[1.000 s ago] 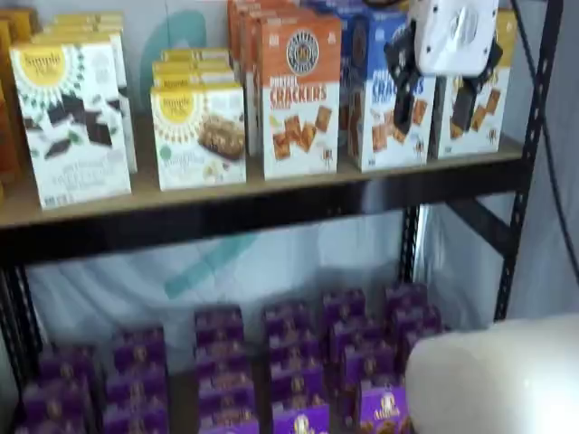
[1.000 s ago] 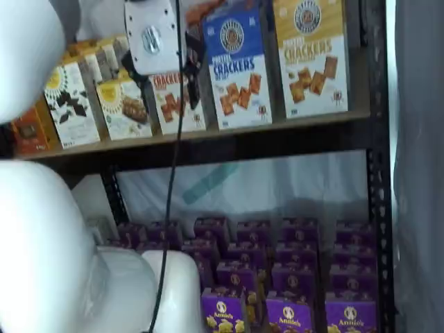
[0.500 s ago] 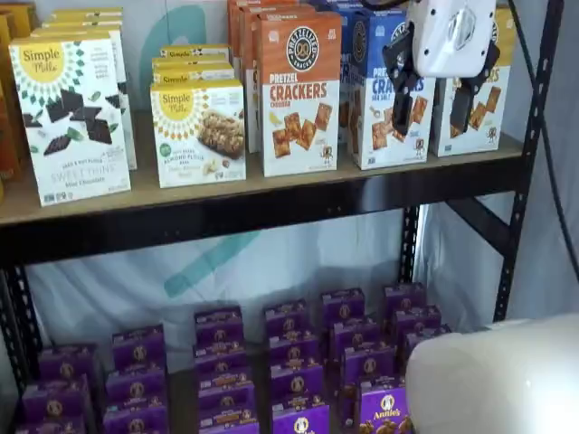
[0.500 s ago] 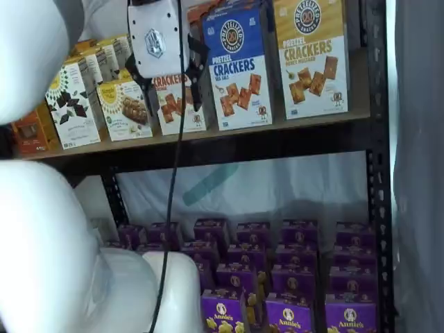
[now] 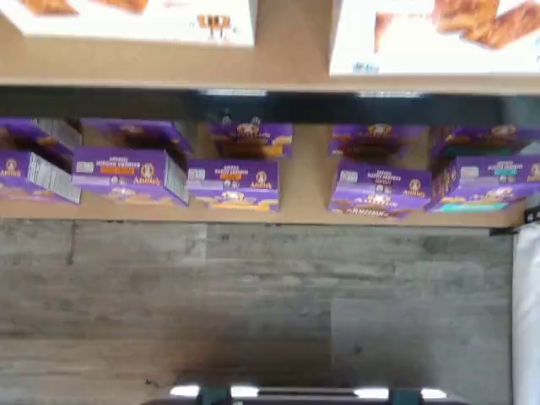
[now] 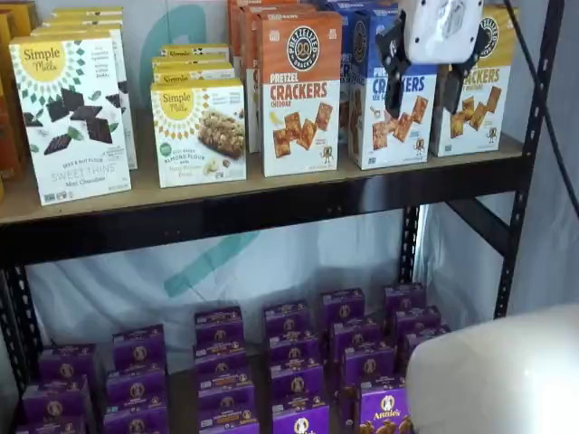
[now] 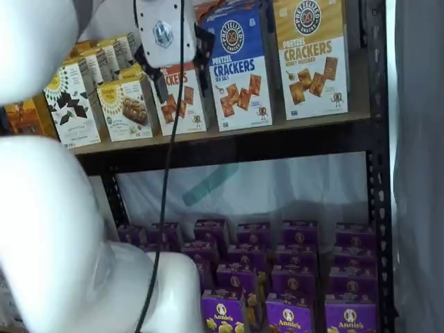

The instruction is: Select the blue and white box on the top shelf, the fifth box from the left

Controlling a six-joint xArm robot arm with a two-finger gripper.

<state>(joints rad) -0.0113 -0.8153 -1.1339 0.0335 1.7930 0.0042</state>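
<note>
The blue and white box (image 6: 392, 113) stands upright on the top shelf (image 6: 271, 188), between an orange-topped and a yellow-topped box. It shows in both shelf views (image 7: 239, 69). My gripper (image 6: 423, 98) hangs in front of the shelf, over the blue and white box's right part and the gap beside it. Its two black fingers (image 6: 393, 77) stand apart with a plain gap, so it is open and empty. In a shelf view the gripper (image 7: 180, 80) shows to the left of the box. The wrist view shows the shelf board (image 5: 291, 55), white box bottoms, purple boxes and the grey floor.
An orange-topped Cheddar box (image 6: 300, 90), a yellow-topped box (image 6: 472, 95) and Simple Mills boxes (image 6: 71, 117) share the top shelf. Purple boxes (image 6: 298, 362) fill the lower shelf. A black rack post (image 6: 529, 136) stands at the right. My white arm (image 7: 48, 229) fills the foreground.
My gripper has risen in front of the top shelf, from about the middle of the box fronts to their upper part. Its fingers stay apart. The boxes have not moved.
</note>
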